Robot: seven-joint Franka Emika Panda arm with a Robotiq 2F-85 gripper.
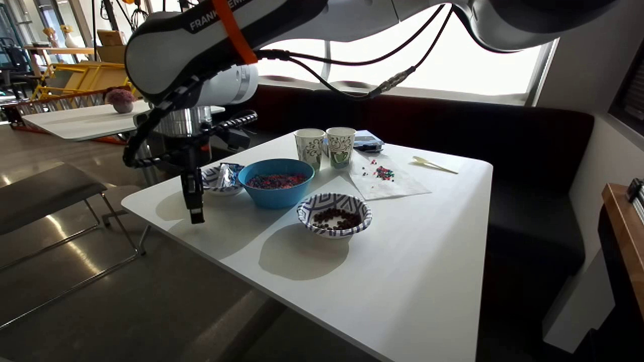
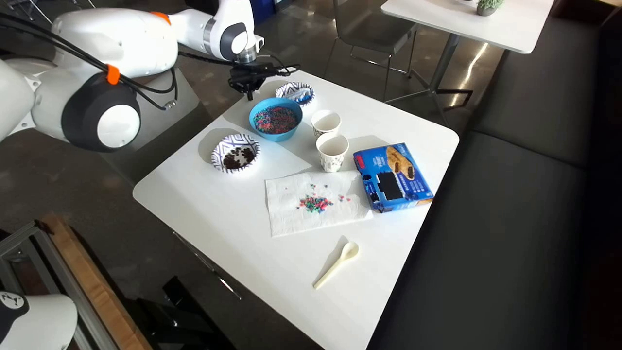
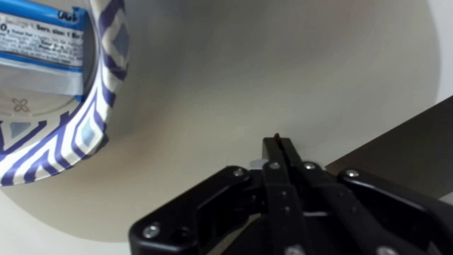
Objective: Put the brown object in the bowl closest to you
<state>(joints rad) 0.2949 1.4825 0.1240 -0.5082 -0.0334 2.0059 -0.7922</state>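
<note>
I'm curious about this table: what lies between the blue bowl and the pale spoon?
A white napkin topped with small coloured bits lies between the blue bowl and the pale spoon, in both exterior views.

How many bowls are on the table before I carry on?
3. The blue bowl of coloured bits stands in the middle; a patterned bowl holding brown pieces sits on one side of it, a matching bowl with a wrapped packet on the other. None seems hidden.
</note>
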